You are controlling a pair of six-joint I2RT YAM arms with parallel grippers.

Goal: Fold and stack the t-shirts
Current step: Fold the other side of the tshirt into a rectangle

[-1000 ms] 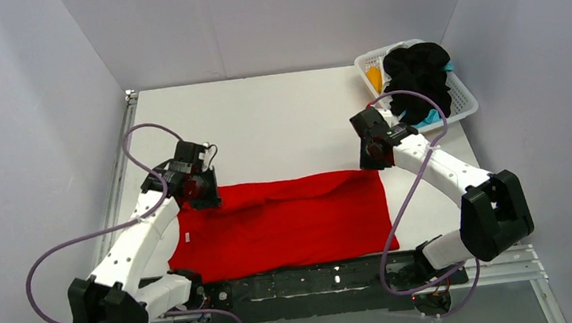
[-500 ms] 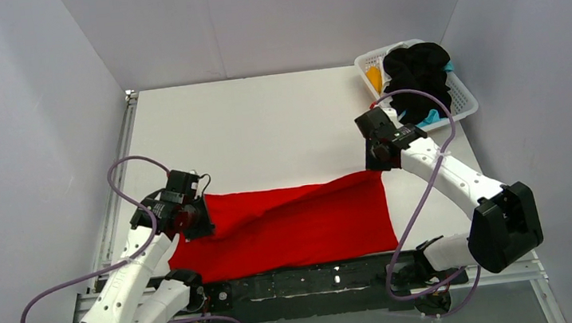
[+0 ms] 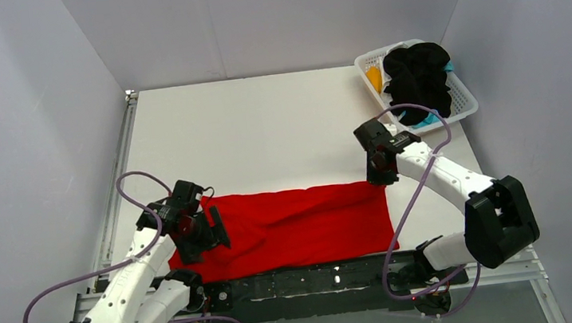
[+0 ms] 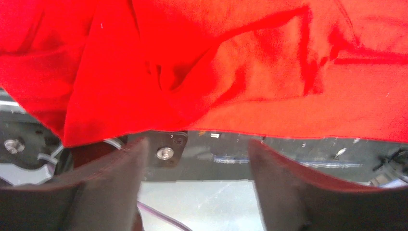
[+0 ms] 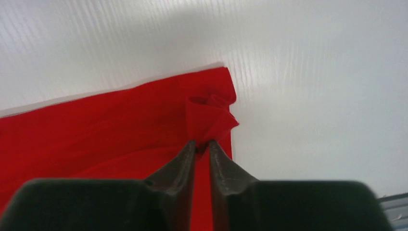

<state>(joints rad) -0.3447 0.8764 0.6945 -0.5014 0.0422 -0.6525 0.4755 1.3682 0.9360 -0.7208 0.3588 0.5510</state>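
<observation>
The left gripper [image 4: 197, 144] hangs with its jaws spread wide and nothing between them. It sits low over the left end of the red t-shirt [image 3: 305, 220], where the cloth lies rumpled in loose folds. On the other side, the right gripper [image 5: 202, 143] has its fingers drawn to a narrow slit, pinching a small peak of cloth at the shirt's far right corner. It looks like the corner is held to set the fold's line while the left side is let go.

The shirt lies as a long band across the near part of the table [image 3: 263, 124], its near hem running along the black rail [image 3: 319, 274] at the edge, so there's little slack that way. Beyond the far edge there's broad white surface to work in. The basket [image 3: 465, 102] sits in the far right corner, holding a black t-shirt [image 3: 418, 71] heaped on top, well apart from the fold.
</observation>
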